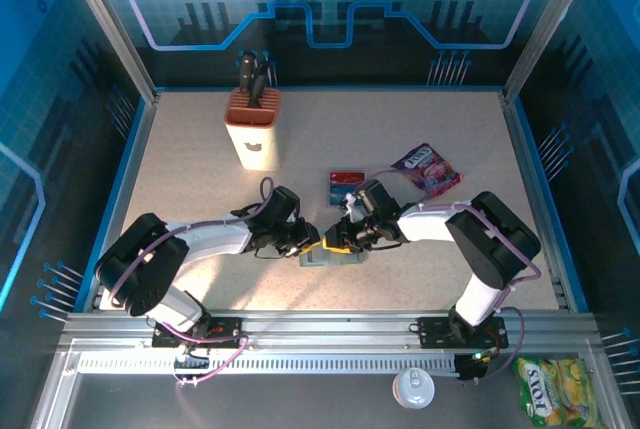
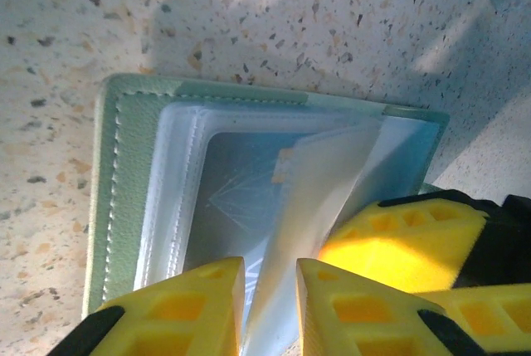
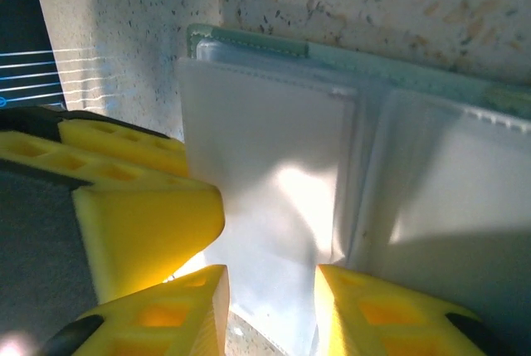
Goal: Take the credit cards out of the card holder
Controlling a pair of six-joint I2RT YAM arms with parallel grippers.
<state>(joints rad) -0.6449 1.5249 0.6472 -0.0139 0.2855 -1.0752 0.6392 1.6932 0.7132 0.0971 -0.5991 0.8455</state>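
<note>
**A:** At the middle of the table, the holder lies open and flat. Two cards lie apart behind it, near the packet.

**B:** How will it handle?

**A:** Light and floppy, I'd judge, with a soft cover and slick clear sleeves. Pin a cover edge, then draw a card by its free short edge; the cards look stiff and thin.

**B:** Grippers?

**A:** Left gripper: jaws narrowly apart astride a clear leaf. I cannot tell whether it is pinching. Right gripper: jaws partly apart over a sleeve, with table showing between them and nothing clamped.

**B:** Views?

**A:** The overhead gives the loose cards and the layout. The wrist views give stitching and sleeves. Whether any card sits inside is too blurred to say.
</note>
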